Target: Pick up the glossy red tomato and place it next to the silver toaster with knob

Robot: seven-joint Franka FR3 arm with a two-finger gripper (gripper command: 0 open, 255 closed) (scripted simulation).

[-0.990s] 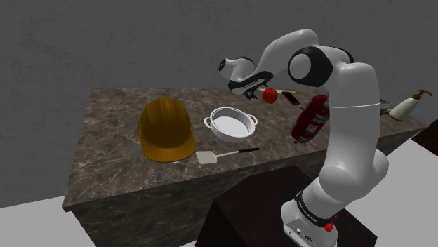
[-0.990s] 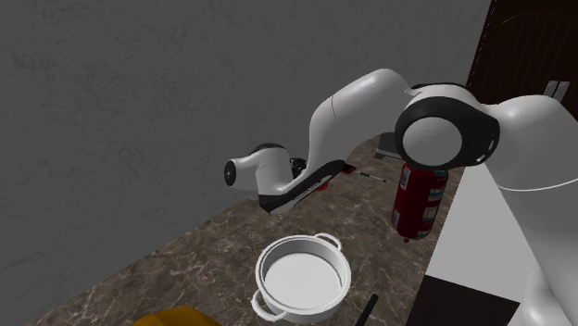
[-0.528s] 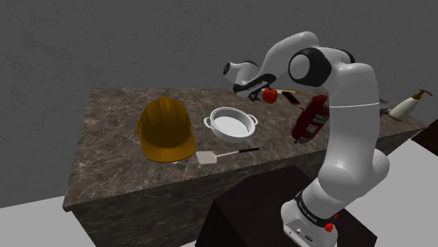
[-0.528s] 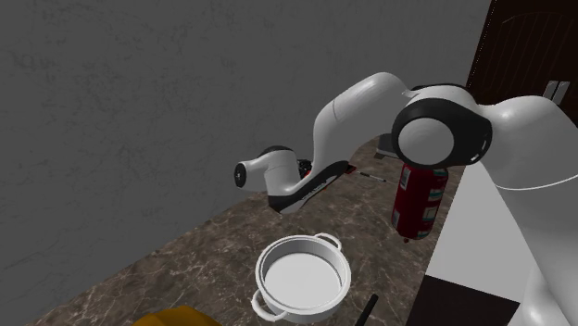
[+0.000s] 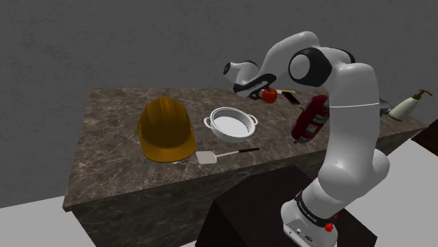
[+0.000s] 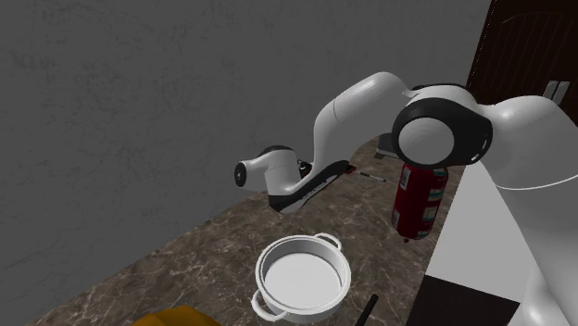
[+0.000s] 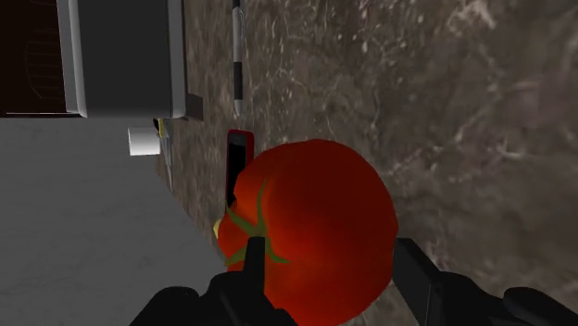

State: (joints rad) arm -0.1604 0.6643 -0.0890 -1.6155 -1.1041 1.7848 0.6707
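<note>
The end effector (image 7: 326, 282) clasps the red tomato (image 7: 315, 227) between its two black fingers, still resting on the dark veined tabletop (image 7: 482, 111). The grey toaster (image 7: 125, 56) with its white knob (image 7: 144, 141) stands well ahead of the fingertips, past a red phone (image 7: 238, 162) and a pen (image 7: 238, 56). The carry likely runs up, forward and down to the toaster's side.

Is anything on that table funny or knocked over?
Nothing looks spilled or broken. The funny part is a yellow hard hat and a red fire extinguisher sitting on the stone counter near a white pot. The tomato is clasped in the jaws.
</note>
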